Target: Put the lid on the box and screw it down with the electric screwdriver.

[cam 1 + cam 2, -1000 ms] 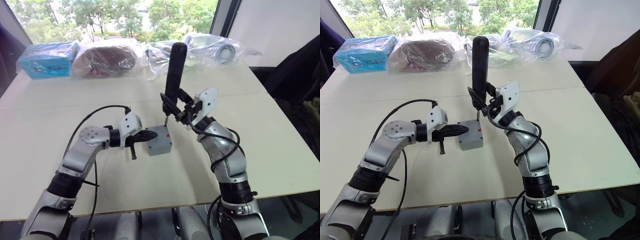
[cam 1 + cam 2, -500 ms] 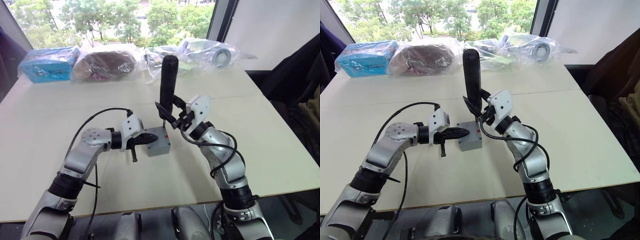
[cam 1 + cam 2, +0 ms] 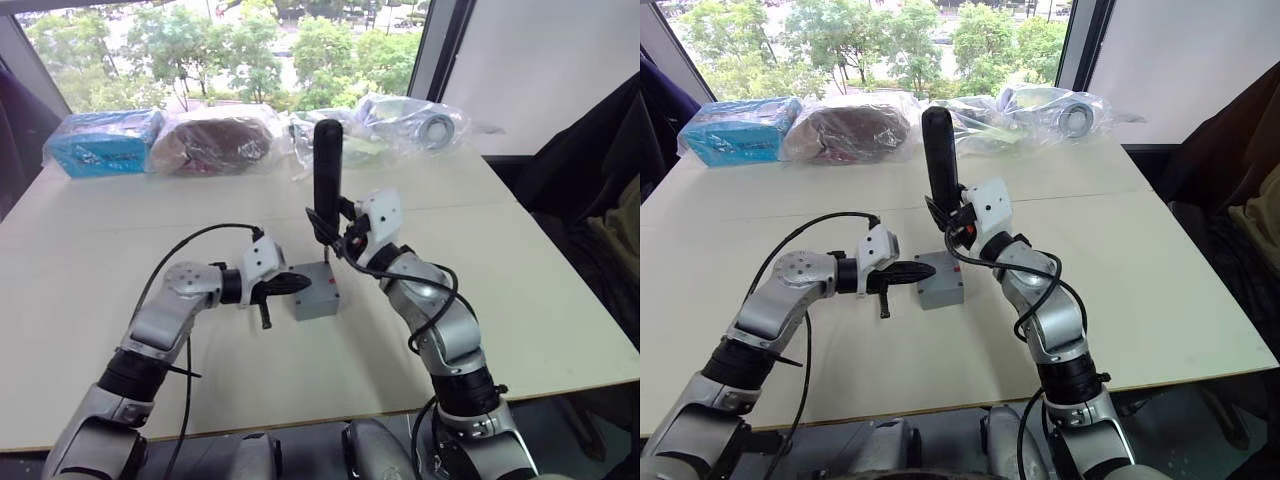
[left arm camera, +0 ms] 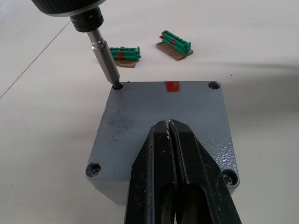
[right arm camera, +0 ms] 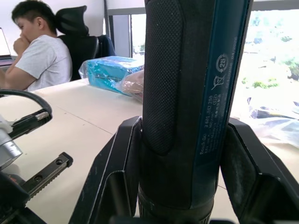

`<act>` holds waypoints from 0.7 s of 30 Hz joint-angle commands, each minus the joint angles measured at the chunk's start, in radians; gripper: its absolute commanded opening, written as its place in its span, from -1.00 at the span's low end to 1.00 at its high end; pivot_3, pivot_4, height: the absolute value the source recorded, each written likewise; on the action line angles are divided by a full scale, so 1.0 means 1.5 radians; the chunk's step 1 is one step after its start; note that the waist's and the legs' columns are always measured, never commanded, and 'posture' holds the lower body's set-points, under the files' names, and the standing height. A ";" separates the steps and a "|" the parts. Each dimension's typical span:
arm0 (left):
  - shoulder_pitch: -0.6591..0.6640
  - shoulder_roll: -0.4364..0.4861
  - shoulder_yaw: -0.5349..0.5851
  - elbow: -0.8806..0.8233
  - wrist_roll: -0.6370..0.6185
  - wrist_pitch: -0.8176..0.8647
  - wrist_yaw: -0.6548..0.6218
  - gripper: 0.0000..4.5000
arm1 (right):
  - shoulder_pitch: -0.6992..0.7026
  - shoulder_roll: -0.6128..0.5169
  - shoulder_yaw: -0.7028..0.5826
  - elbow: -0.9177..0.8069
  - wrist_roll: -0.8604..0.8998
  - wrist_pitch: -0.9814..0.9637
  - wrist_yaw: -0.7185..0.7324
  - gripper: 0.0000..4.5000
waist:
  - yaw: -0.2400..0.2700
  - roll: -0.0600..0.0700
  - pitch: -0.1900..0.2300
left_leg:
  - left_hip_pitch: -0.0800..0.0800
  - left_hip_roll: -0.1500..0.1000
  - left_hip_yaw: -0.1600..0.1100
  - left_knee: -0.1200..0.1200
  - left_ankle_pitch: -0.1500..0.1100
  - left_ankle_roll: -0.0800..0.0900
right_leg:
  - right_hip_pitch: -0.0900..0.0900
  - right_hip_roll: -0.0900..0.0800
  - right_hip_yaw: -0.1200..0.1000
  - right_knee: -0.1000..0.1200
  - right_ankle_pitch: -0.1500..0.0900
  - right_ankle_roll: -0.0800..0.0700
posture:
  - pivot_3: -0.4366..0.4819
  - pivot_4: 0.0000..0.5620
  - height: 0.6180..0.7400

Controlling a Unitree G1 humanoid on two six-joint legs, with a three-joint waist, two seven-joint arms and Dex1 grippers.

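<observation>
At frame centre, the right gripper (image 3: 338,238), clamping the electric screwdriver (image 3: 326,172), has lowered its bit into a corner hole of the lid (image 4: 163,116), so driving can begin, while the closed left gripper (image 4: 174,140) presses the lid down.

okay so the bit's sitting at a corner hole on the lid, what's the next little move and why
Probably press straight down and spin the screwdriver. Its bit already meets a corner hole of the lid, the right gripper clamps the tool upright, and the shut left gripper presses on the lid.

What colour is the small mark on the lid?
Red, clearest in the left wrist view.
</observation>
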 commanded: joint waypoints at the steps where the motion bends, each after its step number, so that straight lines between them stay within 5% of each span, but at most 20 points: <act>1: 0.012 0.004 -0.003 0.012 0.015 -0.004 0.004 -1.00 | 0.045 -0.005 0.023 0.072 -0.011 0.075 -0.005 -0.18 | 0.000 -0.001 -0.001 | 0.000 0.000 0.000 -0.001 0.000 0.000 | 0.000 0.000 0.000 0.000 0.000 0.000 | -0.05 -0.47 1.00; 21: 0.019 0.005 0.002 -0.013 0.000 0.004 -0.001 -1.00 | 0.026 -0.028 -0.003 0.001 -0.016 -0.048 0.008 -0.18 | 0.001 0.001 0.000 | -0.005 0.000 0.000 -0.005 0.000 0.000 | -0.006 -0.001 0.000 -0.001 -0.003 -0.001 | -0.05 -0.47 1.00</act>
